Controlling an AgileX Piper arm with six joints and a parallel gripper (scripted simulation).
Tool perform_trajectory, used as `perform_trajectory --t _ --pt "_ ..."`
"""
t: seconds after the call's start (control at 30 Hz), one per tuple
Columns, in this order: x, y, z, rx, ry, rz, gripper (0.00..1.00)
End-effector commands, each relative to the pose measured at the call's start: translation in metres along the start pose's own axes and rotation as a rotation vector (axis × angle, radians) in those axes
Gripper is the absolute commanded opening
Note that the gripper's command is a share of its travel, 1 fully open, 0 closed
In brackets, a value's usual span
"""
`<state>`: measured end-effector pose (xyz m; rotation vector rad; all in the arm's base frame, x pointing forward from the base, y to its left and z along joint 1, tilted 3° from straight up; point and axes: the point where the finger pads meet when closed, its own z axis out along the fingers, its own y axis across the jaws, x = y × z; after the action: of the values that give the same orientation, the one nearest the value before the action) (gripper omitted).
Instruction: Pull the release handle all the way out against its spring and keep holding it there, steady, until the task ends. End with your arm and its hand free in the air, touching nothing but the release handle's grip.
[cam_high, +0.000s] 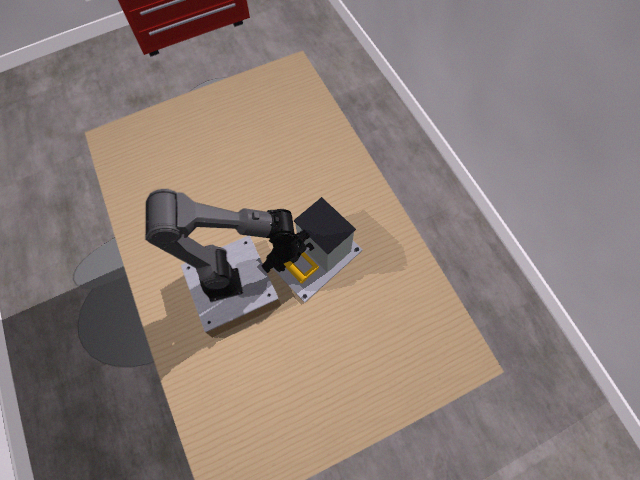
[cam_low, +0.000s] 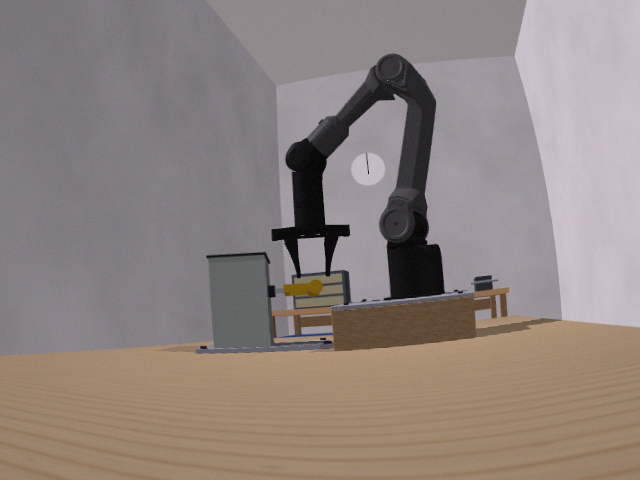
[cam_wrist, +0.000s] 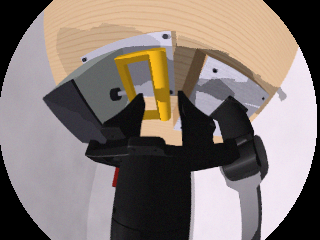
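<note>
Tabletop (cam_high: 222, 134); release handle (cam_high: 303, 268) armward, horizontal.

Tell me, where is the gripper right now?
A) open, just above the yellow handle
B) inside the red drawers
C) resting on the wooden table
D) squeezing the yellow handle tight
A: in the exterior view the gripper hangs open, with its fingertips just above the yellow handle and not closed on it.
</note>
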<state>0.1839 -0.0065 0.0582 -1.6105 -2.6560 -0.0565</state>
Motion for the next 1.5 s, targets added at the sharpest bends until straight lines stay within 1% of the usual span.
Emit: perform_trajectory --t 0.0,0.87,1.47 --pt "0.0005 -0.0001 0.0007 0.001 0.002 -0.001 0.67" --pt "0.0006 -0.0001 0.0013 0.001 0.002 -0.001 0.67" --pt "0.0008 -0.0005 0.0104 0.003 0.004 -0.001 0.67"
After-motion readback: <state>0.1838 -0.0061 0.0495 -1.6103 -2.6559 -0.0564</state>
